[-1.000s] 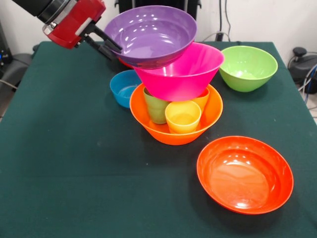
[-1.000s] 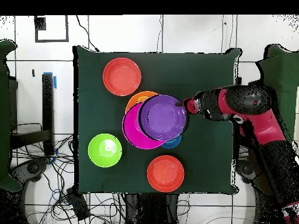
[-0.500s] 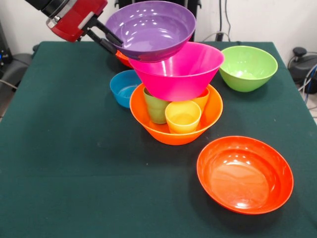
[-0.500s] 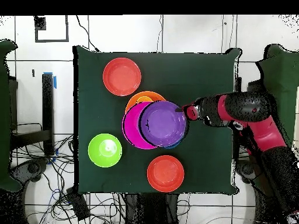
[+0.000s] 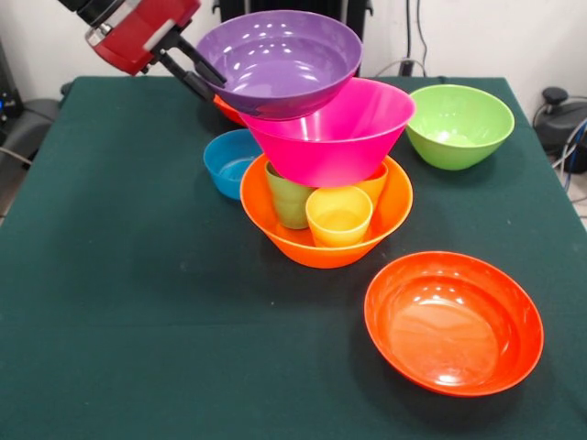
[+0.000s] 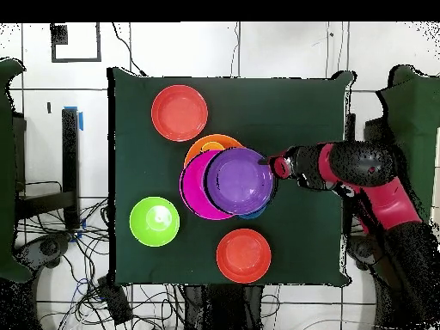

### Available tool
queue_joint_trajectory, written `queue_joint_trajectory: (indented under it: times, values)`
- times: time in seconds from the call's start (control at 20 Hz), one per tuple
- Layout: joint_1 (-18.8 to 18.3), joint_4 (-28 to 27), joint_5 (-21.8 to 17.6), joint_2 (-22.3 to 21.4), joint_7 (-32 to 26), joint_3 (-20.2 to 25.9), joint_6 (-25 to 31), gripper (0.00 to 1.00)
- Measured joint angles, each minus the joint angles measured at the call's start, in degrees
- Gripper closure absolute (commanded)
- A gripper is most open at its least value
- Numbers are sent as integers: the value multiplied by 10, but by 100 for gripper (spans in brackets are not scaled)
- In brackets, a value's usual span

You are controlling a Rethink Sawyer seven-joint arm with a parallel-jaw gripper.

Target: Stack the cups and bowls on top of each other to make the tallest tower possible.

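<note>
My gripper (image 5: 207,81) is shut on the left rim of the purple bowl (image 5: 280,60), which it holds slightly tilted over the tower. The purple bowl's underside meets the back rim of the large pink bowl (image 5: 335,137). That pink bowl rests tilted on the green cup (image 5: 287,203), the yellow cup (image 5: 338,216) and the orange cup (image 5: 375,183). All three cups stand in the light orange bowl (image 5: 312,246). From overhead, the purple bowl (image 6: 238,180) covers most of the pink bowl (image 6: 194,185), with the gripper (image 6: 268,165) at its right rim.
A small blue bowl (image 5: 227,161) sits just left of the tower. One red-orange bowl (image 5: 454,321) lies at the front right, and another (image 5: 227,110) peeks out behind the tower. The lime green bowl (image 5: 459,124) stands at the back right.
The gripper has carried the purple bowl slightly towards the back and further over the pink bowl, and the bowl now sits more level. Nothing else has moved.
</note>
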Motion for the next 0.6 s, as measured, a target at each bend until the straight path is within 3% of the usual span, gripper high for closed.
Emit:
queue_joint_trajectory:
  times: [0.6]
  values:
    - [0, 32, -14, -12, 0, 18, -43, 100]
